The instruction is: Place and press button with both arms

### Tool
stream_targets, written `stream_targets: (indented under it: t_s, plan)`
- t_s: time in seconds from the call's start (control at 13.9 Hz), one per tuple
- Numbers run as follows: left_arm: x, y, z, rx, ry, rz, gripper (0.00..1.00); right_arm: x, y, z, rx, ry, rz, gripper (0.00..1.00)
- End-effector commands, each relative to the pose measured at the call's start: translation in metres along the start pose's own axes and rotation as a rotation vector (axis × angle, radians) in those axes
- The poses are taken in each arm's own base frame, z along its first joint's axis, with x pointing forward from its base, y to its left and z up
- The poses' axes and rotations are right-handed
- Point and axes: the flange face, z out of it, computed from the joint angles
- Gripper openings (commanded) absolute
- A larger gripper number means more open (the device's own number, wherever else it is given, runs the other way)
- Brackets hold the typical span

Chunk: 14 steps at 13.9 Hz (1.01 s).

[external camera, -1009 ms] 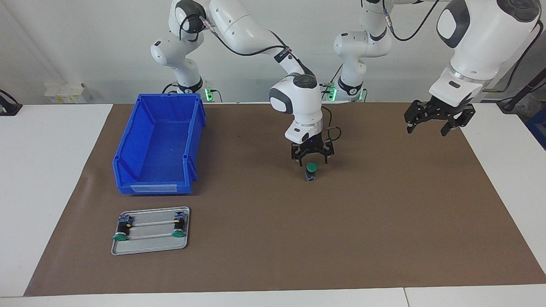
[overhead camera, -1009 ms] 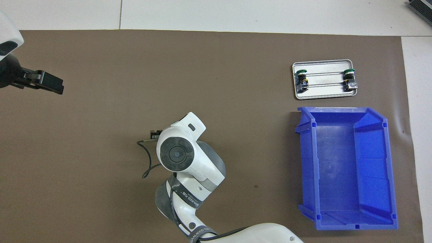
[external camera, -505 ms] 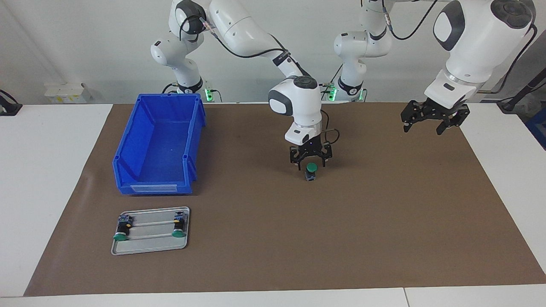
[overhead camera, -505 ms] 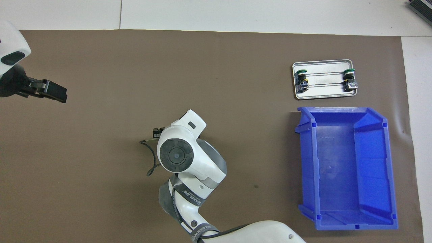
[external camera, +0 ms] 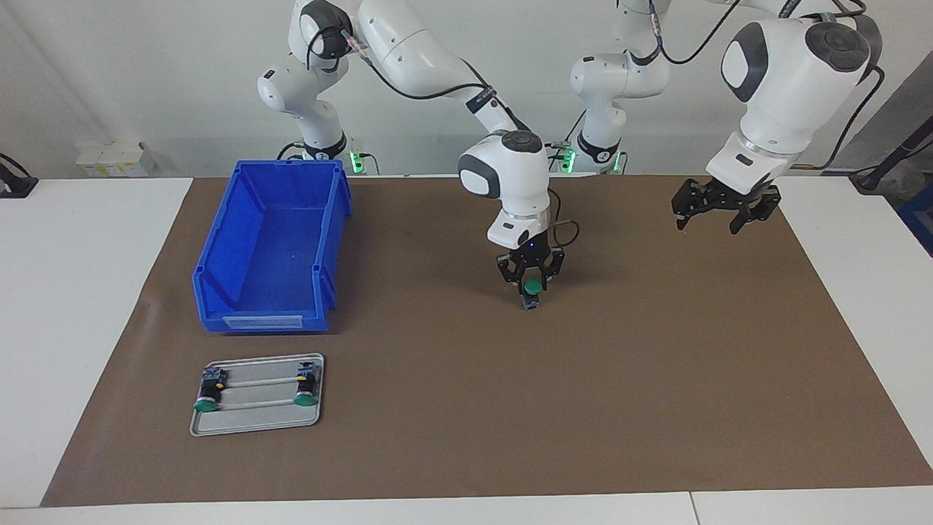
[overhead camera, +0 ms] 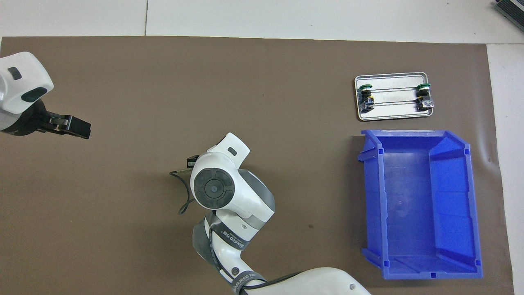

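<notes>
Brown mat [external camera: 466,408] mid-table carries the button [external camera: 532,294] upright; we're grasping it with the right gripper [external camera: 532,279], fingertips still closing on its cap, left gripper [external camera: 718,211] wide above.

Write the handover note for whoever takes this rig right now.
Right gripper: jaws half open, closing, directly over the button's green cap; contact unclear.
Left gripper: open, holding nothing, raised over the mat at the left arm's end of the table.
The button stands upright mid-mat. Two spare buttons lie on the metal tray, beside the blue bin.
Done: button reached.
Left: finish the right arm's grip, then the left arm's turn.
</notes>
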Motion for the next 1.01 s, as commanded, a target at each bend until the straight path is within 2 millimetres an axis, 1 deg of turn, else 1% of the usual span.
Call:
stream_targets:
  t_s: [0.0,0.14,0.22,0.29,0.43,0.58,0.65,0.72,0.79,0.94]
  plan:
    - [-0.016,-0.010,0.005,0.009,0.011,-0.015,0.99,0.010,0.003,0.001,-0.004,0.015,-0.010,0.00]
    - [-0.017,-0.011,0.006,0.009,0.009,-0.027,0.99,0.024,0.013,-0.012,0.003,0.031,0.016,0.00]
    - [-0.016,-0.010,0.006,0.009,0.011,-0.050,0.98,0.032,0.018,-0.023,0.007,0.041,0.031,0.00]
    - [-0.016,-0.011,0.005,0.011,0.014,-0.082,0.98,0.049,0.034,-0.049,0.002,0.047,0.060,0.00]
    - [-0.016,-0.011,0.005,0.011,0.016,-0.092,0.98,0.076,0.071,-0.096,-0.016,0.042,0.117,0.00]
    - [-0.016,-0.010,0.006,0.011,0.014,-0.090,0.98,0.097,0.114,-0.126,-0.041,0.035,0.181,0.00]
    - [-0.018,-0.010,0.006,0.011,0.012,-0.090,0.98,0.105,0.133,-0.139,-0.052,0.030,0.210,0.00]
    - [-0.019,-0.010,0.009,0.011,0.011,-0.090,0.98,0.113,0.159,-0.150,-0.071,0.018,0.246,0.00]
    - [-0.020,-0.011,0.009,0.011,0.018,-0.090,0.98,0.115,0.184,-0.159,-0.084,0.007,0.254,0.00]
    - [-0.021,-0.010,0.013,0.012,0.026,-0.088,0.99,0.110,0.248,-0.176,-0.102,-0.010,0.224,0.00]
